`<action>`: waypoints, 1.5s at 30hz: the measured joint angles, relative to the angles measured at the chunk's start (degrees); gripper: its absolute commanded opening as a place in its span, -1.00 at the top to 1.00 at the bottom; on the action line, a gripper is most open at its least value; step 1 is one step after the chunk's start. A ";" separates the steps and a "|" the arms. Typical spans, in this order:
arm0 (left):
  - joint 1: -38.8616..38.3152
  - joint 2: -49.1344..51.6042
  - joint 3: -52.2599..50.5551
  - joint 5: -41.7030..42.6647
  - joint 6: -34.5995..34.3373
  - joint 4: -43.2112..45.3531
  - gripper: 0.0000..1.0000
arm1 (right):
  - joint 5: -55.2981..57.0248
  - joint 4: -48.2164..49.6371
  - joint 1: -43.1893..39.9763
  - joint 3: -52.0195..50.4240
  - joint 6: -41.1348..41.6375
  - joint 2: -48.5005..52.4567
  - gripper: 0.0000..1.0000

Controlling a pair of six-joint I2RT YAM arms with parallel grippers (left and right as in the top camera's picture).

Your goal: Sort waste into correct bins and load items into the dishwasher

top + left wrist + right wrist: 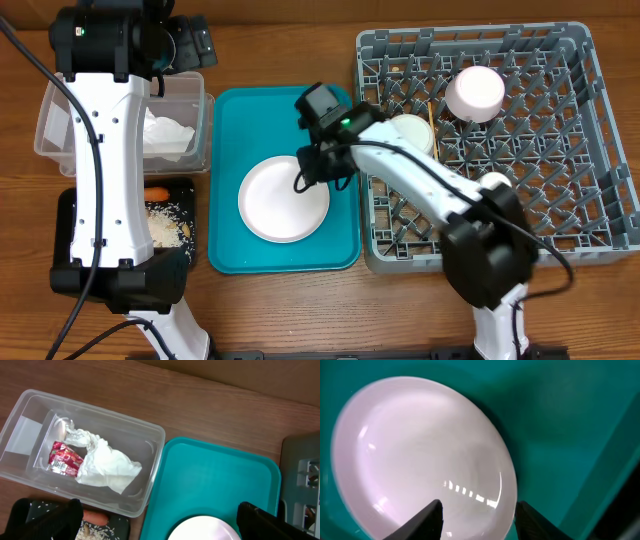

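The right tool [477, 512] is hovering low over the round pale plate [283, 198], which is lying flat inside the teal tray [230, 130] in the middle of the wooden tabletop [300, 310]. Its two dark fingers [427, 520] are standing partly apart. One is sitting over the plate's inner surface and the other just outside the rim, so the plate's edge is passing through the gap between them without being pinched.

The left tool [157, 507] is hanging over the far right corner of the clear tub [155, 467], with its fingers spread wide and holding nothing. Inside the tub, crumpled white napkins [107, 465] are lying next to a small red wrapper [64, 457], the two touching.

Just in front of the tub, the shallow black tray [70, 215] is holding an orange carrot [157, 192] at its far edge and a scatter of rice [165, 222] beside it. The left arm is covering part of that tray.

To the right of the teal tray, the grey dish rack [600, 200] is carrying a white cup [475, 92] near its far side and a small pale bowl [410, 130] close to its left edge. A second bowl [497, 182] is showing partly behind the right arm. Thin chopsticks [432, 118] seem to be lying just beside the first bowl, though they are too small to read clearly
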 measured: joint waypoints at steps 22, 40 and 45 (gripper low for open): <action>0.00 0.00 0.00 -0.02 0.00 0.00 -1.00 | -1.36 -3.28 -0.37 1.79 -0.22 6.69 0.92; 0.00 0.00 0.00 0.00 0.00 0.00 -1.00 | 11.78 -24.20 -10.05 14.58 -1.57 -18.45 0.93; 0.00 0.00 0.00 0.00 0.00 0.00 -1.00 | 28.87 -27.02 -13.81 14.60 -1.70 -26.43 0.93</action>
